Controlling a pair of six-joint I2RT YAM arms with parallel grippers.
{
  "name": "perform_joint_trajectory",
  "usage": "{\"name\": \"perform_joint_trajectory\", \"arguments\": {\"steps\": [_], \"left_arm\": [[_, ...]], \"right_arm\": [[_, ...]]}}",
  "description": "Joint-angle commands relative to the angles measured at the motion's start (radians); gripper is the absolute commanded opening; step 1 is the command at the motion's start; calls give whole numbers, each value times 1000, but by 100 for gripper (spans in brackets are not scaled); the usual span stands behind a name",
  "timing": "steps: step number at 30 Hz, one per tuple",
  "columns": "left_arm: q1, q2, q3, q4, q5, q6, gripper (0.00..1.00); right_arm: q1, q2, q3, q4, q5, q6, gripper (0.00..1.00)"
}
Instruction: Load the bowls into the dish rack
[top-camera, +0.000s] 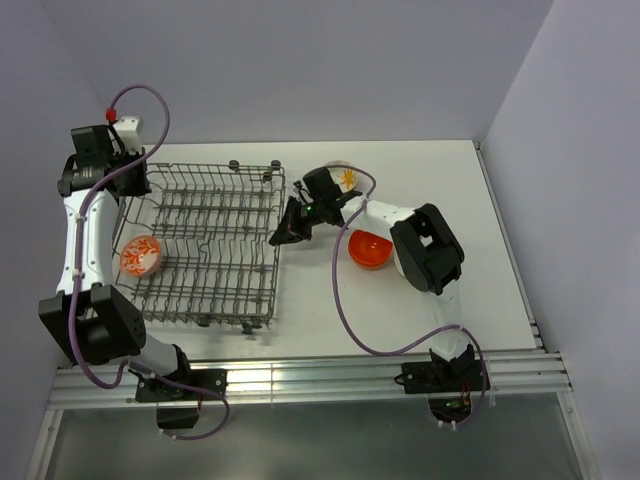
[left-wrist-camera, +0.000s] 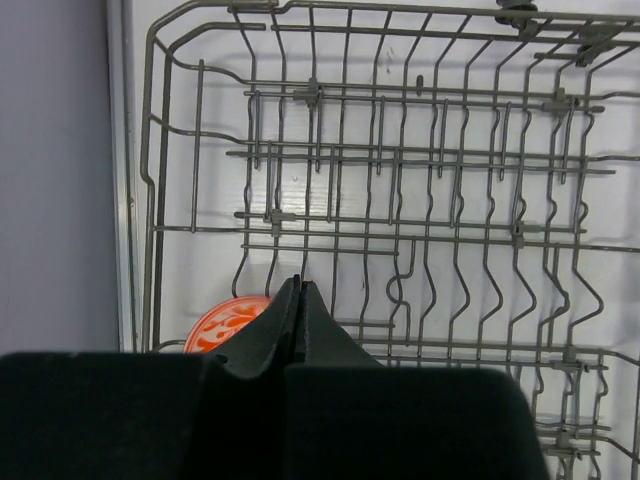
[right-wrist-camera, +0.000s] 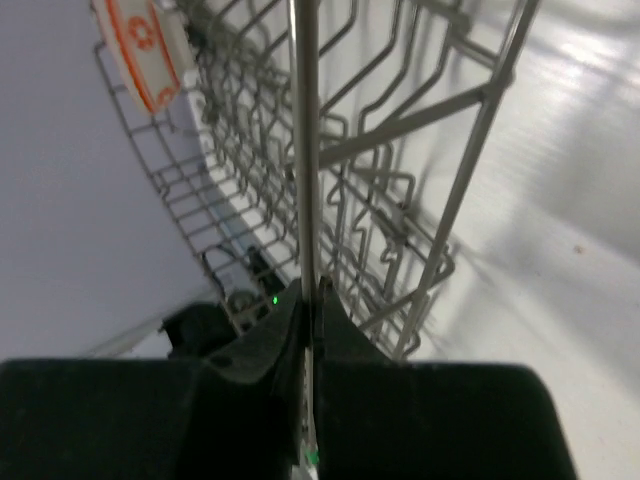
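Top external view gives us one dish rack (top-camera: 215, 230), standing on the left half of the white table (top-camera: 450, 190), and four bowls. We count one pale bowl with a red-orange pattern (top-camera: 140, 255) inside the rack, tilted among the tines at its left side. The other three are outside it. One glossy orange bowl (top-camera: 368, 248) sits on the table right of the rack, just beside the right arm. One pale bowl with an orange flower mark (top-camera: 343, 177) lies farther back, partly hidden behind the right wrist. One white bowl is mostly hidden under the right arm's elbow.

We see two arms. The right gripper (top-camera: 278, 238) is at the rack's right rim, and the right wrist view shows its two fingers (right-wrist-camera: 270, 335) pressed together on a single upright wire of the rack, which runs between them. The left arm reaches up along the left edge of the table. In the left wrist view the left gripper (left-wrist-camera: 298, 295) is above the rack with its fingers closed against each other and nothing between them. The patterned bowl shows just beside the fingers, at their lower left.
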Motion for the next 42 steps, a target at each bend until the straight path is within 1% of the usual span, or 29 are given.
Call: {"name": "perform_joint_trajectory", "arguments": {"steps": [1, 5, 6, 7, 8, 12, 15, 17, 20, 21, 23, 24, 27, 29, 37, 38, 41, 42], "left_arm": [[-4, 13, -5, 8, 9, 42, 0], [-3, 38, 12, -27, 53, 45, 0], [-1, 41, 16, -53, 73, 55, 4], [0, 45, 24, -66, 82, 74, 10], [2, 48, 27, -76, 89, 85, 28], [13, 44, 42, -141, 98, 144, 48], [17, 47, 52, -224, 81, 196, 49], [22, 38, 23, -294, 90, 254, 50], [25, 10, -53, -366, 79, 344, 57], [25, 1, -77, -376, 73, 366, 58], [25, -21, -134, -400, 60, 423, 59], [26, -25, -152, -408, 49, 427, 59], [26, -42, -238, -402, 14, 449, 58], [25, -51, -270, -389, -13, 447, 58], [25, -58, -389, -302, -98, 401, 55], [25, -55, -395, -279, -102, 397, 55], [25, -36, -416, -235, -108, 380, 54], [26, -27, -421, -225, -108, 381, 54]], "right_arm": [[7, 9, 42, 39, -18, 9, 0], [7, 4, 42, 25, -10, 0, 0], [7, 4, 42, 27, -9, 1, 0], [5, 4, 42, 28, -10, 4, 0], [7, 3, 43, 27, -10, 3, 0], [7, -7, 43, 11, 2, -3, 0], [5, -17, 46, -18, 11, -19, 0], [4, -22, 46, -29, 17, -28, 6], [5, -27, 56, -47, 22, -34, 10], [4, -28, 56, -53, 25, -34, 15], [5, -31, 56, -61, 26, -37, 21], [4, -34, 56, -70, 31, -40, 32], [5, -45, 48, -81, 37, -45, 45], [5, -51, 40, -79, 36, -43, 48], [5, -53, 37, -85, 29, -52, 51], [5, -57, 39, -87, 29, -55, 54], [3, -71, 37, -99, 33, -65, 56], [3, -77, 36, -105, 37, -68, 60]]}}
